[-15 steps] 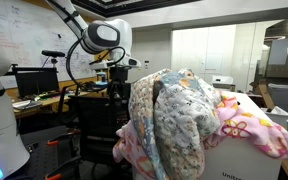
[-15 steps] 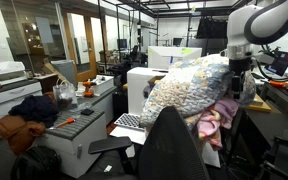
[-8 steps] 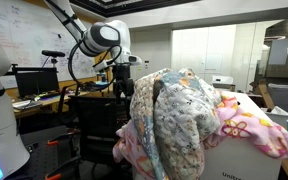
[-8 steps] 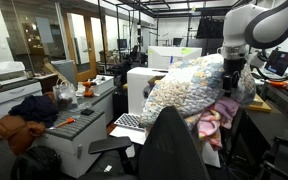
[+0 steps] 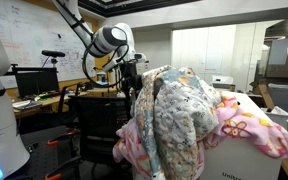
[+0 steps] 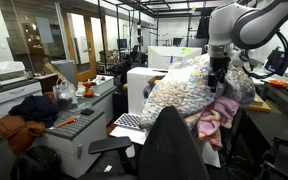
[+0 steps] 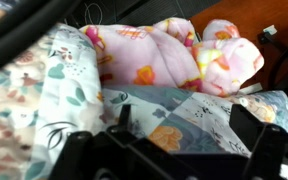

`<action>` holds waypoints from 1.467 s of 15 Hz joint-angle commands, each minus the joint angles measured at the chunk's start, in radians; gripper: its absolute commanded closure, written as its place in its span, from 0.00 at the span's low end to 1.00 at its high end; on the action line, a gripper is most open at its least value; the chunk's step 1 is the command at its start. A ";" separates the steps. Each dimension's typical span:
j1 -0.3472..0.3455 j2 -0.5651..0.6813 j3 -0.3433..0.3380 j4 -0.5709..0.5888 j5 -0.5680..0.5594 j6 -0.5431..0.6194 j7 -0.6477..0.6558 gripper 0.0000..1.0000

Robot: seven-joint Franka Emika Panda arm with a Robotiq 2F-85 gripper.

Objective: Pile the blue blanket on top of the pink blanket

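The blue blanket (image 5: 180, 112) (image 6: 187, 88), pale grey-blue with a mottled print, lies heaped over the pink blanket (image 5: 250, 127) (image 6: 215, 122). In both exterior views the pink blanket sticks out below and beside it. My gripper (image 5: 134, 82) (image 6: 217, 78) hangs open at the edge of the heap, close over the cloth, with nothing held. In the wrist view the gripper (image 7: 187, 128) shows its dark fingers (image 7: 123, 118) wide apart above the blue blanket (image 7: 44, 100). Behind it bulges the pink blanket (image 7: 174, 55).
The blankets rest on a white box (image 5: 239, 162). A black office chair (image 6: 170, 146) stands in front of the heap, and the same chair (image 5: 97, 120) shows below the arm in the other view. A desk with monitors (image 5: 36, 82) and a white cabinet (image 6: 76, 128) stand nearby.
The arm has swung in toward the blanket heap and now hangs at its edge. The jaws have stayed open. The blue blanket's edge by the gripper has shifted.
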 commanded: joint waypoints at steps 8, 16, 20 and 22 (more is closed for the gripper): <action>0.057 0.103 -0.011 0.118 -0.234 0.031 0.212 0.00; 0.049 0.186 -0.047 0.153 -0.308 0.085 0.396 0.00; 0.058 0.272 -0.087 0.218 -0.376 0.139 0.514 0.00; 0.063 0.312 -0.104 0.249 -0.410 0.157 0.556 0.00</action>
